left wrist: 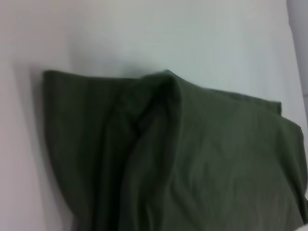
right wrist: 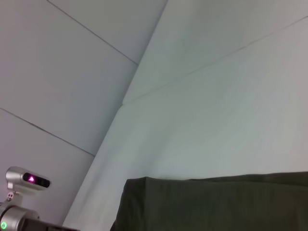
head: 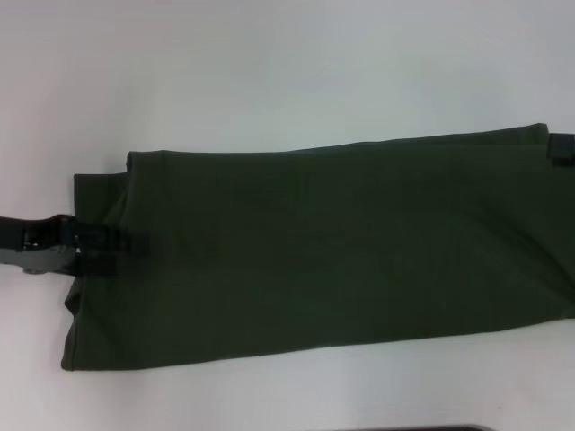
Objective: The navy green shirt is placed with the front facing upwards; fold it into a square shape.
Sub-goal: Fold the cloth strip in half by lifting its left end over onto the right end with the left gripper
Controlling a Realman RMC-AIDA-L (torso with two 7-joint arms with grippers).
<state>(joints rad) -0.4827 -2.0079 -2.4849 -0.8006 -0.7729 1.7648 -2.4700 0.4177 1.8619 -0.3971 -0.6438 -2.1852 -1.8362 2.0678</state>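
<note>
Head view shows the navy green shirt (head: 323,251) lying on the white counter (head: 269,63) as a long, dark band, already folded lengthwise so that no lettering or collar shows. Its upper edge slopes slightly, and the band runs across most of the counter, past the picture's edge on the robot's right. At the shirt's left end a second layer of cloth peeks out beyond the top layer, forming a narrow strip along that end.

The left tool (head: 112,250) reaches in from the shirt's left end, about halfway along that short edge. Its two dark fingers (head: 135,239) lie over the cloth, wide apart; it is not pinching the shirt's edge. The arm behind it is dark with a metal joint.

The right tool (head: 561,149) is only a dark shape at the shirt's upper right corner, touching or overlapping the cloth there. Whether it is wide, narrow or holding the cloth, I cannot tell.

Left wrist view shows the shirt (left wrist: 192,159) from close by, with a raised fold running through it and a flat corner on the counter (left wrist: 144,33).

Right wrist view shows a shirt (right wrist: 216,202) corner resting flat on the counter (right wrist: 216,106).
</note>
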